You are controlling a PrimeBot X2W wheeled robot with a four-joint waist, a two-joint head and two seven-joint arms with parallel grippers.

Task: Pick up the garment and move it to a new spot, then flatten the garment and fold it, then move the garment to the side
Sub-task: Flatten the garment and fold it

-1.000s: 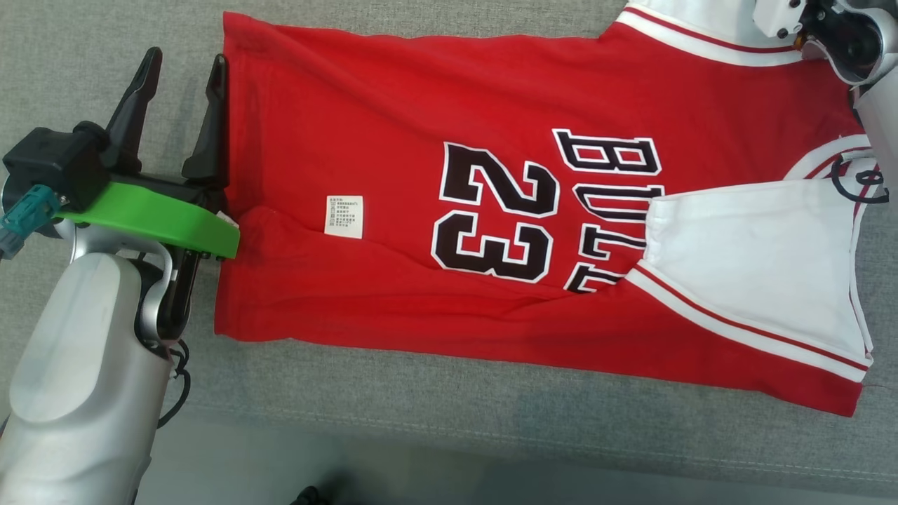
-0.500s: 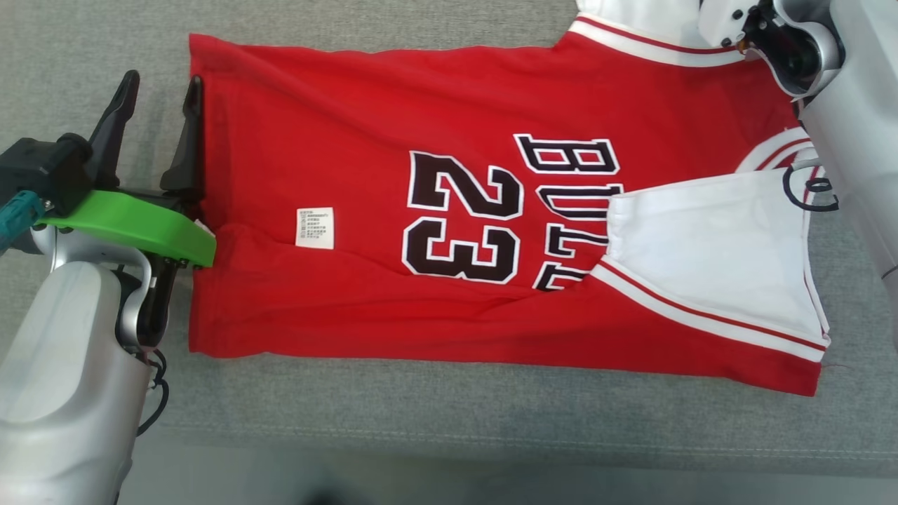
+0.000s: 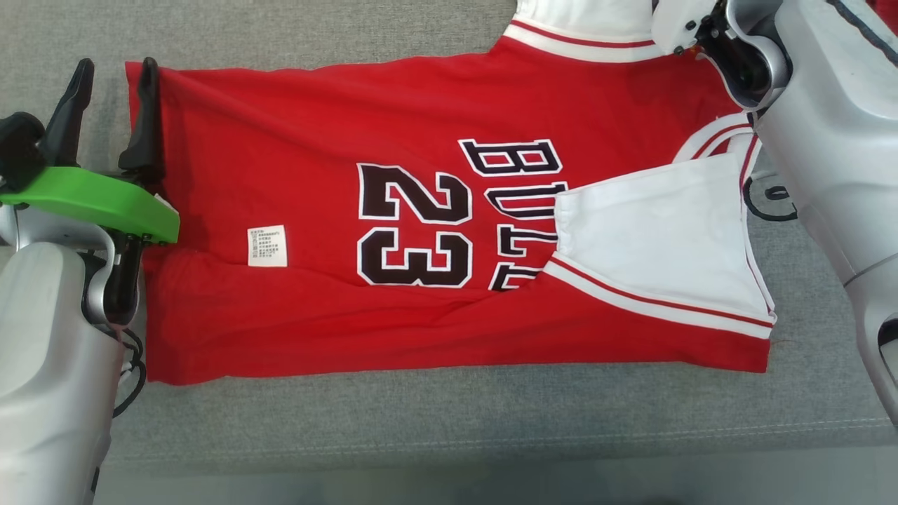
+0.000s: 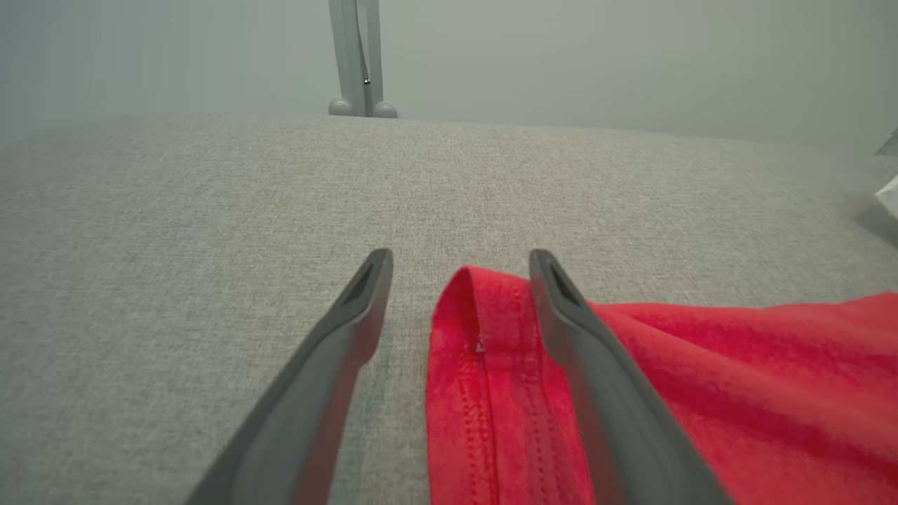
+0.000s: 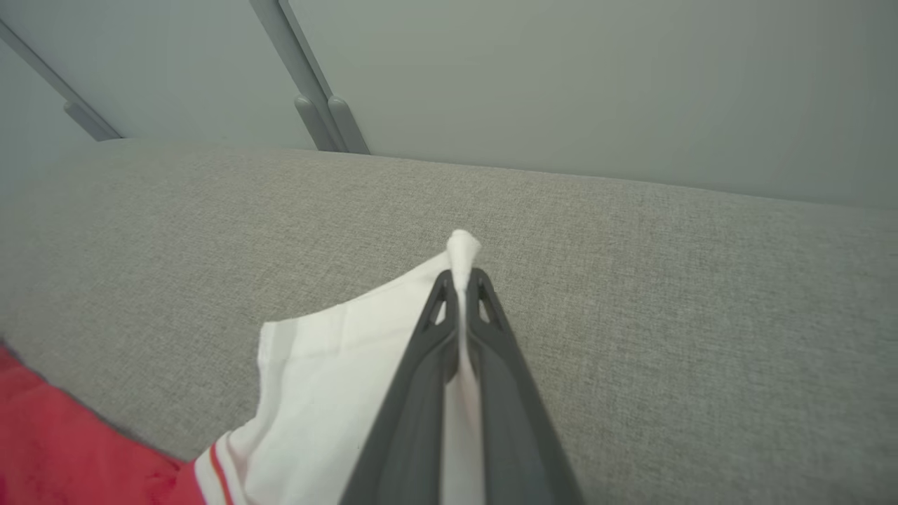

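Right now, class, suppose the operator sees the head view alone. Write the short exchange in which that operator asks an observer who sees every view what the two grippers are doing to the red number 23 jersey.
Operator: Are the right jaws gripping anything?
Observer: Yes. The right gripper is shut on the white cloth at the shoulder end of the jersey, and a white tuft pokes out past the tips.
Operator: And the left, by the hem?
Observer: The left gripper is open. The red hem corner stands in a small loop between its jaws, unpinched.
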